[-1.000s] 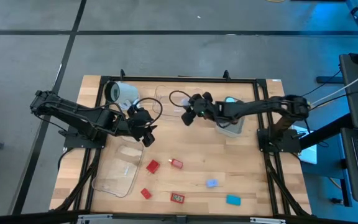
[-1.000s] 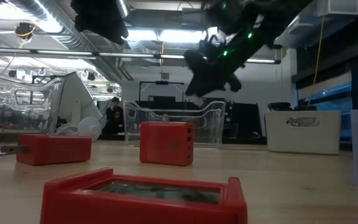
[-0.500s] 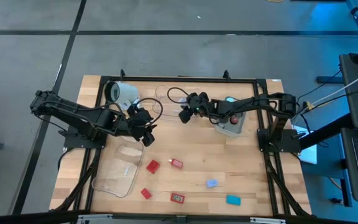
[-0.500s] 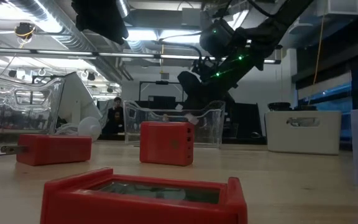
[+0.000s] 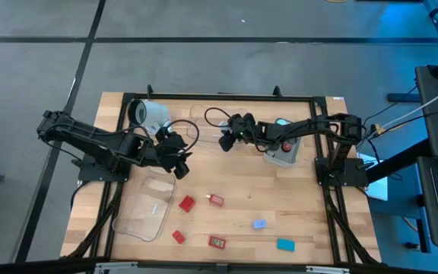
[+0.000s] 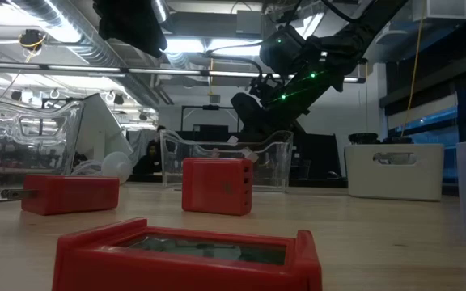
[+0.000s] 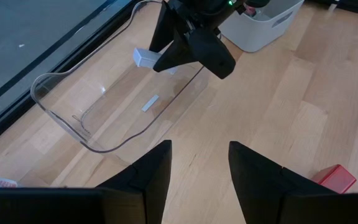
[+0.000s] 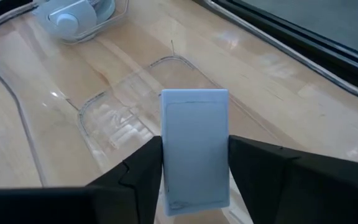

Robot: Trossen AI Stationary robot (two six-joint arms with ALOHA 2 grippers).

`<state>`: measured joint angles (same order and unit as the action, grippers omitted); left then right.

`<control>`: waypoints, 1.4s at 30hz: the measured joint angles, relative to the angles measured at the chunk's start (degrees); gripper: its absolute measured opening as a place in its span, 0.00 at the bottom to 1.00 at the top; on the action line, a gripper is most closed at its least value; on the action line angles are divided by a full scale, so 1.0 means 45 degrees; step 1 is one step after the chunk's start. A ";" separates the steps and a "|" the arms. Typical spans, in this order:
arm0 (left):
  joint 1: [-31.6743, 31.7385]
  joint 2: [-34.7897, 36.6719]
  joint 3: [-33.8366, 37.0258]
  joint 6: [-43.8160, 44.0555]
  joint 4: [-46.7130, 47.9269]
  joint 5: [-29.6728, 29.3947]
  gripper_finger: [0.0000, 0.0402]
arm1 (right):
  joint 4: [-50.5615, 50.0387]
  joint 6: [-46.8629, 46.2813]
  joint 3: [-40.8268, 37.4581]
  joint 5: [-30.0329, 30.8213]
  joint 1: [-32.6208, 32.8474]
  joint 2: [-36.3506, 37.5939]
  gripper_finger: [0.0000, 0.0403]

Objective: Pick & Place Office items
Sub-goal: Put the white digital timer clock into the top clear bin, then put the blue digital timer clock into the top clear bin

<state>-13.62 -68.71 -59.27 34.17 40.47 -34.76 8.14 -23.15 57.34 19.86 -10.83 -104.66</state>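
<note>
I see a light wood worktop [image 5: 234,183] on a black frame, grey floor around it. Right pincer [image 5: 225,141] is clamped on a pale lavender piece [image 8: 194,148], hanging over the clear tray [image 7: 120,112] at the back. Left pincer [image 5: 179,164] hangs above the worktop by the white mug [image 5: 149,114], fingers apart, nothing in them. Red blocks [image 5: 187,203], a blue block [image 5: 259,224] and a teal block [image 5: 285,244] lie scattered near the front edge. Grey tub [image 5: 281,156] sits under the right arm. Low view: lab room, ceiling ducts, a person far behind
</note>
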 joint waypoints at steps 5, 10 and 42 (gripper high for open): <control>0.0000 0.0000 0.0000 -0.0002 0.0000 0.0004 0.39 | 0.0000 0.0107 0.0000 0.0000 0.0000 0.0000 0.43; -0.0001 0.0000 0.0000 0.0000 0.0000 0.0004 0.39 | -0.0005 0.0298 0.0000 0.0005 0.0000 0.0000 0.43; 0.0004 0.0000 0.0000 -0.0010 0.0155 0.0067 0.39 | -0.2247 0.0967 0.0000 -0.1693 0.0226 0.2680 0.59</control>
<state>-13.61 -68.71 -59.27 34.13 41.17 -34.46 -1.97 -18.79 57.34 12.24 -9.81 -92.60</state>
